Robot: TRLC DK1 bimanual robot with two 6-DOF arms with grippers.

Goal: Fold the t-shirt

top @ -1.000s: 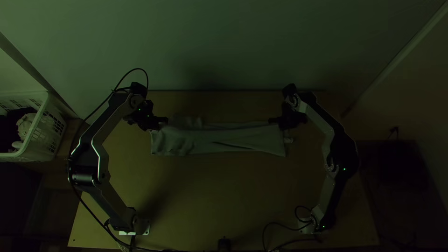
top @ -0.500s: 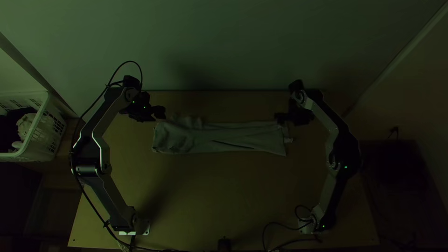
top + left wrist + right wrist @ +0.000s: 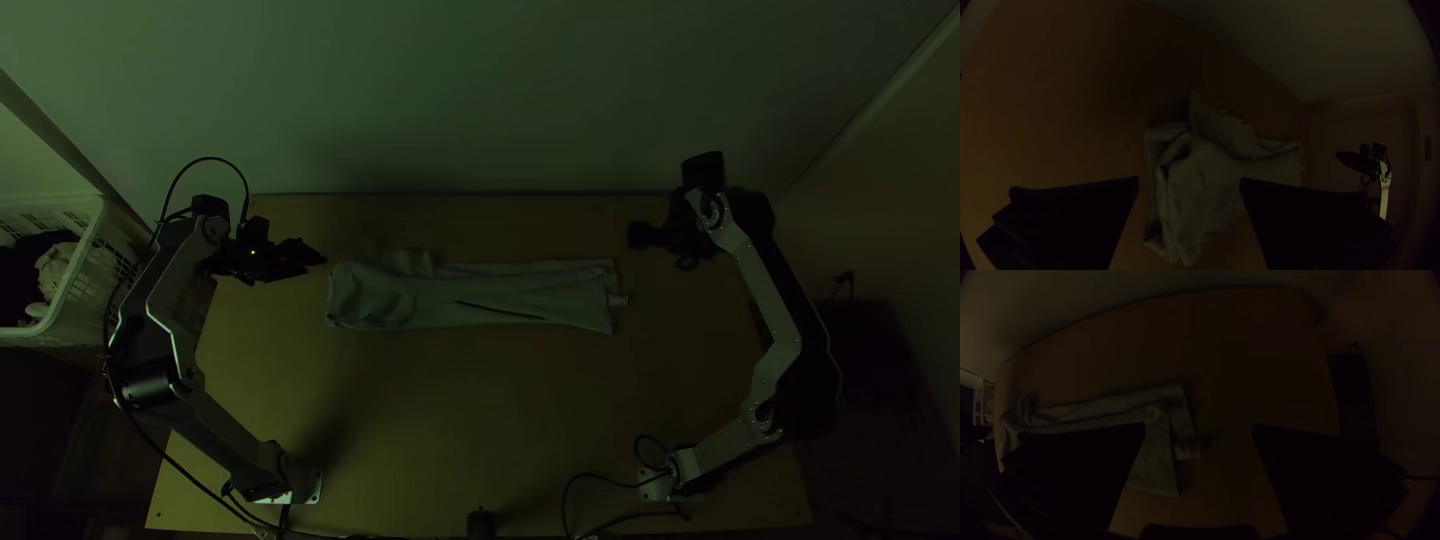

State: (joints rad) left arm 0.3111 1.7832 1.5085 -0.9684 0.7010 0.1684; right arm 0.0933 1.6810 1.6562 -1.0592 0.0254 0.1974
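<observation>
one t-shirt point(image 3: 470, 295), long creased strip, on the tabletop point(image 3: 480, 400); my left gripper point(image 3: 314, 257) and right gripper point(image 3: 638, 235), both spread wide, near its opposite ends.

- One shirt point(image 3: 500, 290), in the middle of the top view
- One table point(image 3: 430, 430) under it
- Two robot arms: left arm point(image 3: 172, 290) and right arm point(image 3: 778, 310)
- Two grippers: left gripper point(image 3: 320, 259) and right gripper point(image 3: 633, 235)
- One basket point(image 3: 92, 310), far left; stuff inside too dark to count
</observation>
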